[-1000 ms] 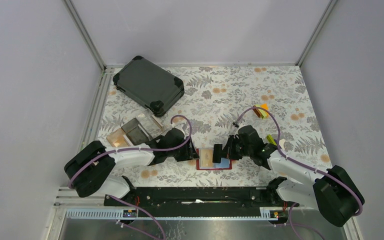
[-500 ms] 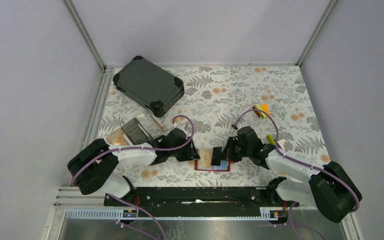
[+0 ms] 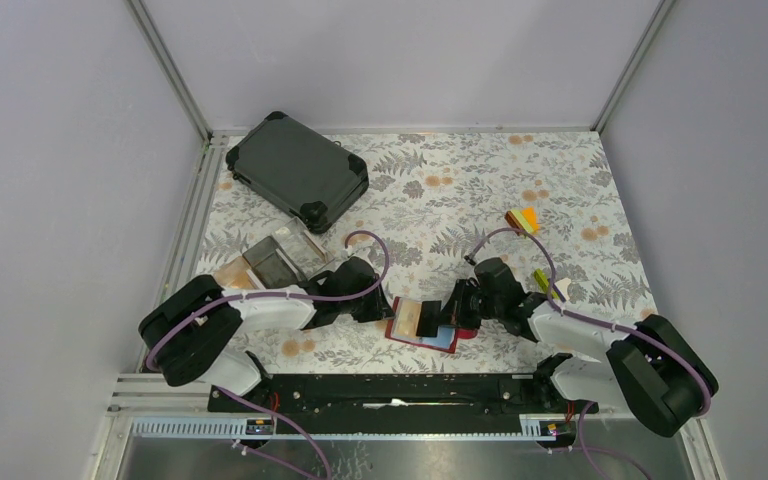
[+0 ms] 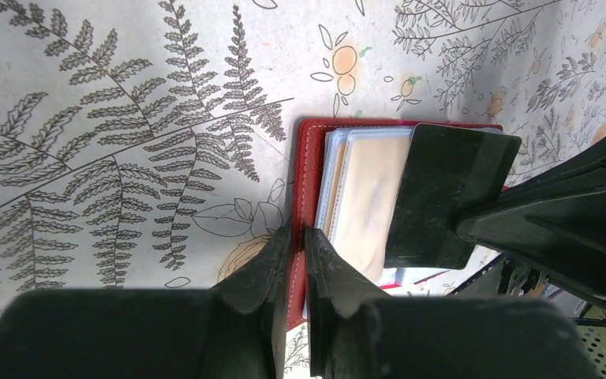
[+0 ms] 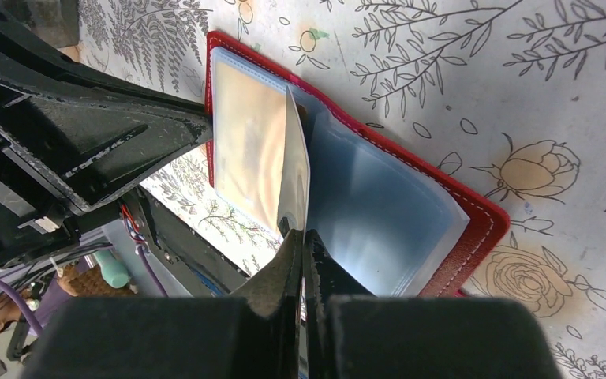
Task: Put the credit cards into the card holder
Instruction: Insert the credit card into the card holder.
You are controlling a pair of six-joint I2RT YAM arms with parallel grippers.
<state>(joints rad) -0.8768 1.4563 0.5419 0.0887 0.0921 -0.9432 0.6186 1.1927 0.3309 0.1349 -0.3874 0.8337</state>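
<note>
- where's the red card holder (image 3: 398, 328)?
- lower centre from above, open. the left wrist view shows the left gripper (image 4: 297, 234) pinching its edge; right gripper (image 5: 303, 234) clamps a dark card (image 4: 450, 197).

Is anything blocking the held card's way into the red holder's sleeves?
Nothing visible does. The right tool holds the card at the open card holder, over its clear sleeves; the left tool pinches its red edge, aside from that path.

Plain grey walls (image 3: 390, 60); fern-and-flower tablecloth (image 3: 440, 180); even light
</note>
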